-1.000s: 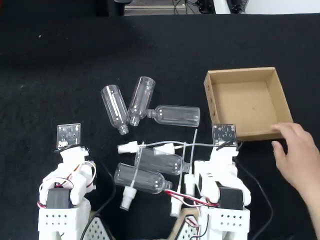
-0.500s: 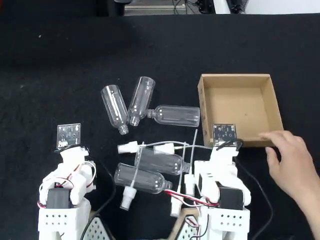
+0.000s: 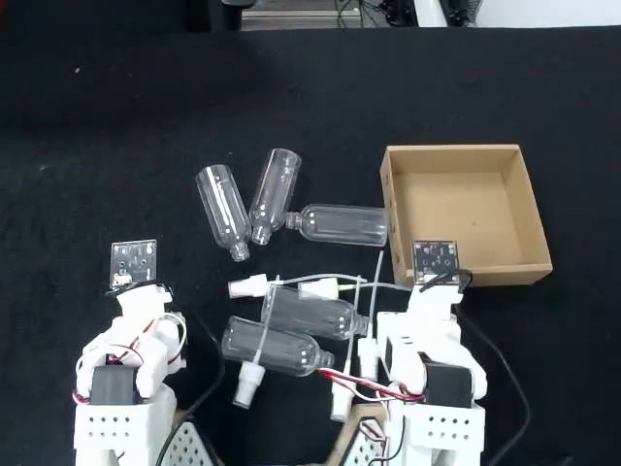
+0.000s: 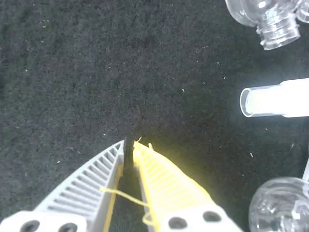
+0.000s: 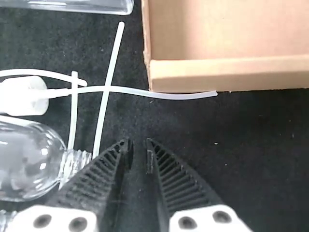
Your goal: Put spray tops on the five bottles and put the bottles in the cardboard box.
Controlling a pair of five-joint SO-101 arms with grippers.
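Observation:
Three clear capless bottles [image 3: 275, 194] lie fanned at mid-table, and two more bottles [image 3: 310, 313] lie between the arms. Several white spray tops [image 3: 250, 286] with long thin tubes are scattered around those two. The cardboard box [image 3: 529, 209] stands open and empty to the right. My left gripper [image 4: 129, 145] is shut on nothing, low over bare cloth, with a spray top [image 4: 275, 101] and a bottle neck [image 4: 276, 29] off to one side. My right gripper [image 5: 137, 145] holds nothing, its fingers only a narrow slit apart, just short of the box wall [image 5: 227, 72] and beside a bottle [image 5: 29, 159].
Black cloth covers the table. Both arm bases [image 3: 131, 388] sit at the near edge. A dip tube [image 5: 108, 87] crosses another in front of my right gripper. Cables run near the lower spray tops [image 3: 342, 396].
A person's hand at the box's right corner shifted the box slightly left and squared it, then withdrew out of view. Both arms stayed still.

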